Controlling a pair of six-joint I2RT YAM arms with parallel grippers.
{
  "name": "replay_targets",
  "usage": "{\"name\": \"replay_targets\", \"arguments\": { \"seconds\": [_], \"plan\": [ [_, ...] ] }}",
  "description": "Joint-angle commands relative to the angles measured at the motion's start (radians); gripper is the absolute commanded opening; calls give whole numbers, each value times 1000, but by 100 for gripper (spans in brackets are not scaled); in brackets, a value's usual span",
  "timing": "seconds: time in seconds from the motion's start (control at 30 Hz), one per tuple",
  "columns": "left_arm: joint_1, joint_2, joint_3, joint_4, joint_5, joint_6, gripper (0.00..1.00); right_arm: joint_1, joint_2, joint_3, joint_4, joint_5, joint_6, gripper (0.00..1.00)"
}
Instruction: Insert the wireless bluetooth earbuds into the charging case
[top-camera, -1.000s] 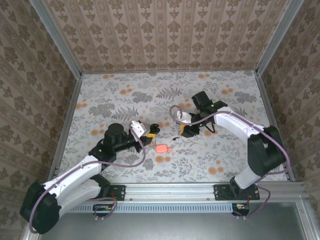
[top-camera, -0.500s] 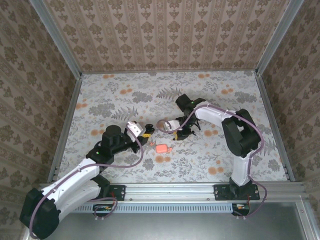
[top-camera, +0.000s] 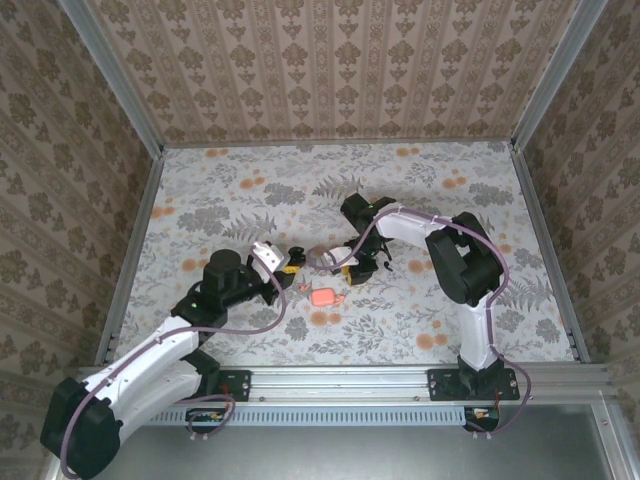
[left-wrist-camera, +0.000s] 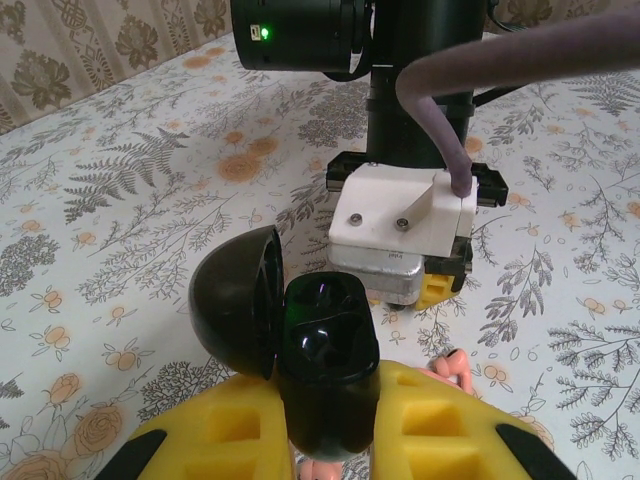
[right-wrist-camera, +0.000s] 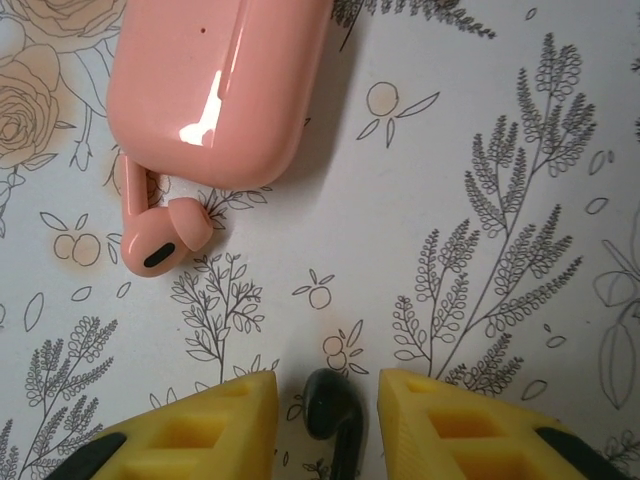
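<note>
In the last second the right gripper (right-wrist-camera: 327, 385) has come down over the middle of the table (top-camera: 230, 190). It now stands over the black earbud (right-wrist-camera: 329, 405), jaws spread with a thin gap on each side, not yet pinching. The closed pink case (right-wrist-camera: 215, 85) and a pink earbud (right-wrist-camera: 165, 235) lie at its 7 o'clock, and at 9 o'clock the left gripper (left-wrist-camera: 330, 432) pinches the open black charging case (left-wrist-camera: 325, 340), so I think the pick-up is near and that case waits for this bud.

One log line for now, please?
left claw shut on open black case | right claw open around black earbud | pink case on table
</note>
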Motion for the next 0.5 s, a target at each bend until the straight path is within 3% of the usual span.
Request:
{"name": "replay_targets", "arguments": {
  "seconds": [0.0,0.27,0.47],
  "plan": [
    [7,-13,-4,-12,9,-11,9,6,26,30,-40,15,-25,32],
    [8,-12,-2,-12,10,-11,9,7,30,27,-32,73,-15,29],
    [8,-7,-1,-9,10,-9,9,7,22,21,-16,63,2,20]
  ]
}}
